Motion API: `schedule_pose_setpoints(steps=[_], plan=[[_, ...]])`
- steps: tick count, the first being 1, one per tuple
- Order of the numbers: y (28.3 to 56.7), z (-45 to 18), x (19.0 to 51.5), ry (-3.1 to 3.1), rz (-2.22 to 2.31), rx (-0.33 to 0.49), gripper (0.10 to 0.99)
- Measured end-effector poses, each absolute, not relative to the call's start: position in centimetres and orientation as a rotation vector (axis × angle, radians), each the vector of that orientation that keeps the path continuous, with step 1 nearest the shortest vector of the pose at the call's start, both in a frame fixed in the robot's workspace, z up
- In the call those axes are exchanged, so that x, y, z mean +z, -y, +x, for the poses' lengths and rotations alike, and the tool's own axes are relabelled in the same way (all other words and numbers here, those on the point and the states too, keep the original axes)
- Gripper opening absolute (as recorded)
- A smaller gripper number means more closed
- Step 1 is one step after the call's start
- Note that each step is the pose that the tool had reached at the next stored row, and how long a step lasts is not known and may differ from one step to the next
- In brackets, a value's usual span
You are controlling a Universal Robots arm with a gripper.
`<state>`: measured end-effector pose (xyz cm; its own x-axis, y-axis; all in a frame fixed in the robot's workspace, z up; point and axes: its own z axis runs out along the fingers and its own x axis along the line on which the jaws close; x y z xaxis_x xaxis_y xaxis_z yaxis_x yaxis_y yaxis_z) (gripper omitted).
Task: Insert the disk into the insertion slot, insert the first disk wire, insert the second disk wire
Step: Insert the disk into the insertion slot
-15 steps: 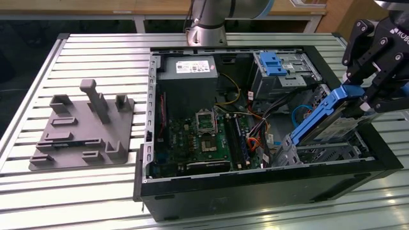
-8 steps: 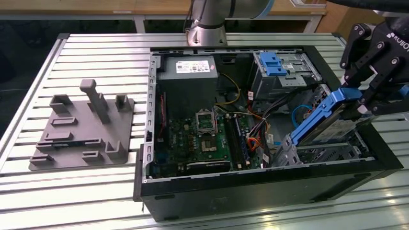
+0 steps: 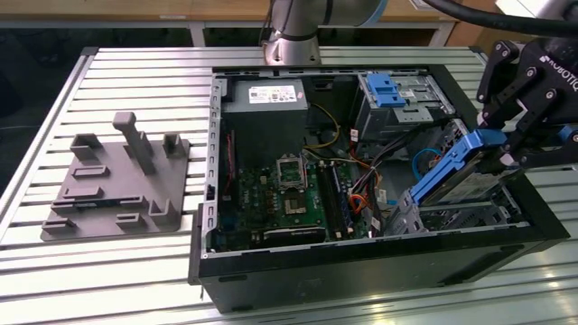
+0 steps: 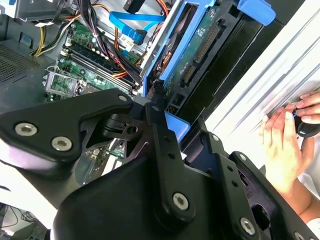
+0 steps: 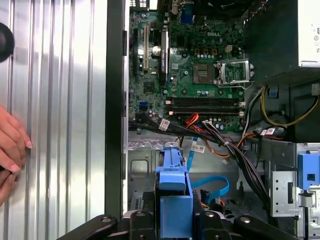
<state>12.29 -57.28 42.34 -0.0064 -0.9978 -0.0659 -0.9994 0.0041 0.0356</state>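
At the exterior view's right, over the corner of the open computer case [image 3: 361, 271], the black gripper [image 3: 499, 147] has its fingers clenched on the upper end of the disk [image 3: 451, 175], a silver drive in a bright blue carrier. The disk hangs steeply tilted, its high end in the fingers and its low end down by the insertion slot [image 3: 474, 215], the low perforated silver cage directly beneath; whether the two touch cannot be told. In the first wrist view the blue carrier [image 5: 173, 187] sits squeezed between the two black fingers [image 5: 137, 220], with a loose blue data cable [image 5: 212, 184] just beside it and a bundle of black, red and orange wires [image 5: 220, 137] running across above the cage. In the second wrist view the disk [image 4: 197, 52] shows its green circuit-board side inside the blue frame. Farther back in the case stands the taller grey bay [image 3: 411, 108] with its blue latch [image 3: 384, 91], well apart from the disk. The green motherboard [image 3: 284, 193] lies in the middle of the case and the power supply [image 3: 267, 95] near the arm's base [image 3: 294, 37]. A grey plastic fixture [image 3: 118, 183] rests on the slatted metal table [image 3: 135, 68] at the exterior view's left. A person's hand [image 4: 282, 145] rests on the table beside the case.
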Motion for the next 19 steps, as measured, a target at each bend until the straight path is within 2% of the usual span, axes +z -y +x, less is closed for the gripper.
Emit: schedule_pose_setpoints(steps=[11, 12, 13, 14, 15, 16, 19], plan=[[57.29, 12.29, 41.43, -2.210, -2.200, 0.113, 0.373], [57.28, 12.30, 41.43, -2.210, -2.200, 0.113, 0.431], [57.29, 12.30, 41.43, -2.210, -2.200, 0.113, 0.431], [57.29, 12.30, 41.43, -2.210, -2.200, 0.113, 0.494], [57.29, 12.30, 41.43, -2.210, -2.200, 0.112, 0.494], [57.29, 12.29, 41.42, -2.210, -2.200, 0.113, 0.557], [57.29, 12.30, 41.42, -2.209, -2.201, 0.113, 0.557]])
